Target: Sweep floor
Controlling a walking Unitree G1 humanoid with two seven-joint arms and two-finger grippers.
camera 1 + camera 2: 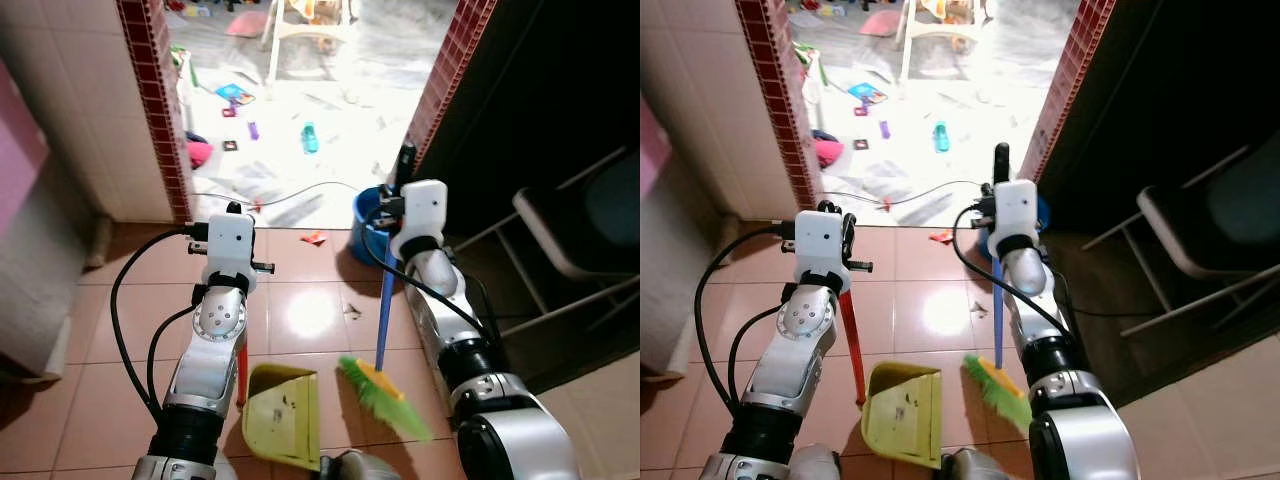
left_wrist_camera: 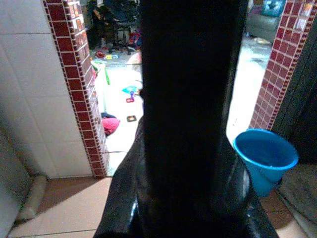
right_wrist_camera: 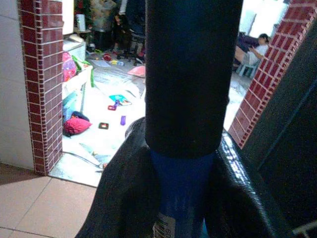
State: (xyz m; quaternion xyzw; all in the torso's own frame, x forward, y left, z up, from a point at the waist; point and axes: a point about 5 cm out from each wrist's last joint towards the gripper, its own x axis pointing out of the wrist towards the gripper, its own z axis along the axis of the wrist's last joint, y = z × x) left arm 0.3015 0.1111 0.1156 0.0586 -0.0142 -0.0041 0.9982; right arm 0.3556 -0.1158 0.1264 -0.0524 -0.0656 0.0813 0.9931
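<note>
The right gripper [image 1: 998,190] was seen clamped on the blue handle of the broom [image 1: 383,318], with the black grip end of that handle poking up just above the fingers. Straight down below it, the green bristles [image 1: 390,400] were resting on the floor tiles [image 1: 300,270], angled slightly outward.

Over on the other side, the left gripper [image 1: 836,232] was closed around the red handle [image 1: 852,340] of the yellow dustpan [image 1: 902,412], up near the handle's top. The pan itself sat on the tiles below and a bit inboard of that gripper, just beside the bristles, with a few dark specks visible inside it.

A small bit of debris [image 1: 352,313] could be made out on the tiles between the two arms, and a red scrap [image 1: 314,238] lay ahead of the grippers near the doorway threshold. A blue bucket [image 2: 265,157] stood right in front of the right gripper, next to the red-tiled door post [image 1: 450,70]. Beyond the doorway, a bright floor littered with toys [image 1: 236,95] and a teal bottle [image 1: 310,137] was visible. A dark chair [image 1: 585,235] was parked well off to the right gripper's outer side.
</note>
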